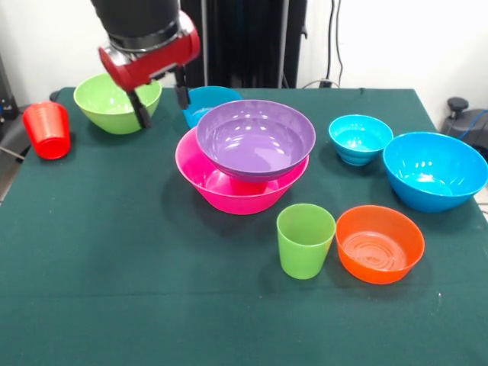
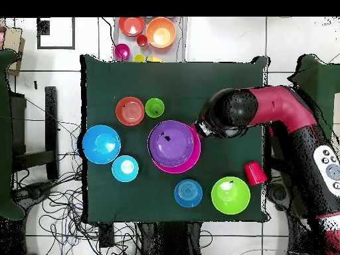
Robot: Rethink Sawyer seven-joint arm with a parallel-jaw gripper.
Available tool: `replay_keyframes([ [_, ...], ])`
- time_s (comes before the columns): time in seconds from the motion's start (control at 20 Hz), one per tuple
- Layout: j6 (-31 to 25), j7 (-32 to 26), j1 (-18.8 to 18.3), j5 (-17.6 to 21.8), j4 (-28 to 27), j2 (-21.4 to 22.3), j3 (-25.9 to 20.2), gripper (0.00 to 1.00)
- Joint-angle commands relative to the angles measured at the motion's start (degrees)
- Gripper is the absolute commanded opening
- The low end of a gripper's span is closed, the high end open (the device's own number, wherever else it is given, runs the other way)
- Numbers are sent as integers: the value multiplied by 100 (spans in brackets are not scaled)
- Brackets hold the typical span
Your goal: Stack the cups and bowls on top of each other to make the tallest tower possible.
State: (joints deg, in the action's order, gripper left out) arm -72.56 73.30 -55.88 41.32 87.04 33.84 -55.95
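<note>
Progress looks early: at frame centre the tower [image 1: 248, 164] is only the purple bowl [image 1: 255, 139] resting on something red in the hot pink bowl [image 1: 229, 187]. From left, the red-orange cup [image 1: 47, 130], green bowl [image 1: 114, 103], green cup [image 1: 305, 240], orange bowl [image 1: 379, 244] and blue bowls remain loose. At upper left the gripper [image 1: 162, 101] hangs with fingers apart, holding nothing. Only the overhead view shows spare bowls beyond the table's top edge.

The arm [image 1: 145, 34] is cut off by the top edge in the front view. A small cyan bowl [image 1: 210, 101] is half hidden behind the purple bowl [image 1: 255, 139], at its 11 o'clock. Something crimson under the purple bowl is mostly hidden.
</note>
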Motion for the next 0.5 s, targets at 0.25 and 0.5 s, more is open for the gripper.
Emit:
replay_keyframes([
  [0.25,759,-1108,-121,561,962,334,227,100],
  [0.5,1084,-794,-135,567,1325,433,274,100],
])
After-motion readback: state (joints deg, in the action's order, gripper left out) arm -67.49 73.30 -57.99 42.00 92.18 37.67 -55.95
